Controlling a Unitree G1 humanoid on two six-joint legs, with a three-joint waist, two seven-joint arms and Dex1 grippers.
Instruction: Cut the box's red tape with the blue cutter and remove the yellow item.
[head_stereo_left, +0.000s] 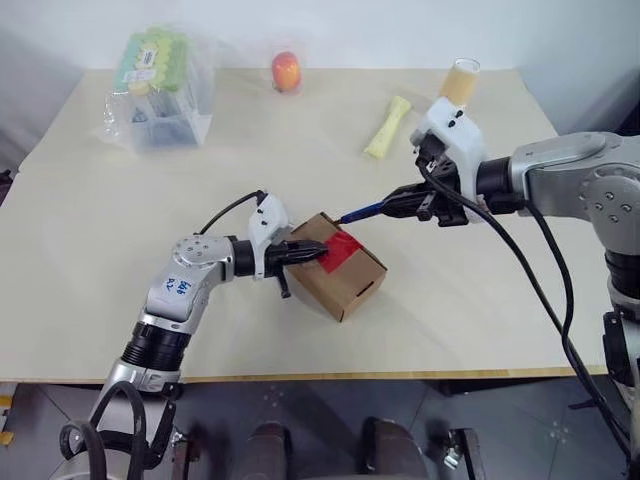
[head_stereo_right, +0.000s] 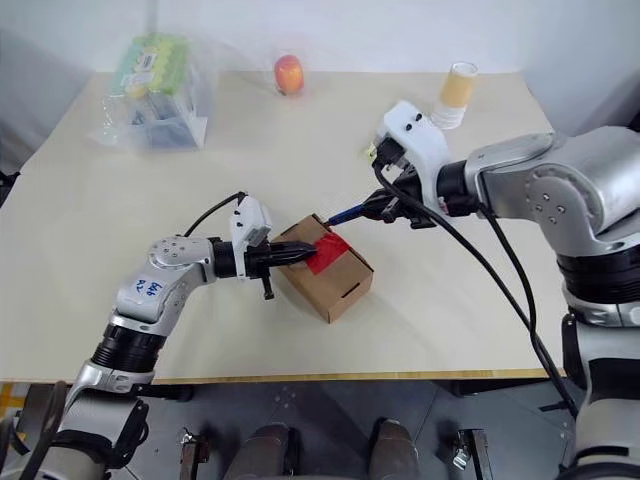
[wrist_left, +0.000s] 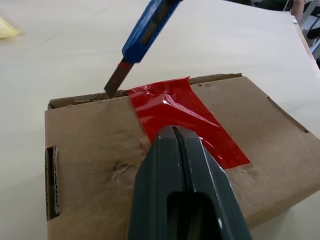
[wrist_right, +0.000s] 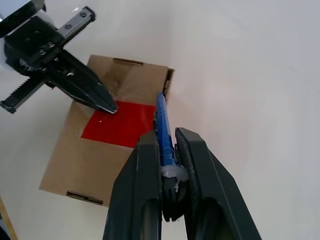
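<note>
The brown box (head_stereo_left: 345, 280) lies on the table, and the red tape (head_stereo_left: 343, 250) runs across its top seam. My left gripper (head_stereo_left: 318, 253) is shut, and its closed fingertips (wrist_left: 173, 134) rest on the red tape (wrist_left: 200, 125). My right gripper (wrist_right: 165, 137) is shut on the blue cutter (wrist_right: 162, 117). The cutter reaches from the right to the box's far top edge. Its blade (wrist_left: 117, 80) touches that edge just beside the tape. The yellow item lies on the table beyond my right gripper.
A clear plastic bag (head_stereo_left: 160, 85) of green-topped items sits at the back left. An orange-red fruit (head_stereo_left: 286, 71), a pale yellow packet (head_stereo_left: 387, 128) and a cup (head_stereo_left: 459, 82) stand along the back. The table's front edge (head_stereo_left: 400, 373) lies in front of the box.
</note>
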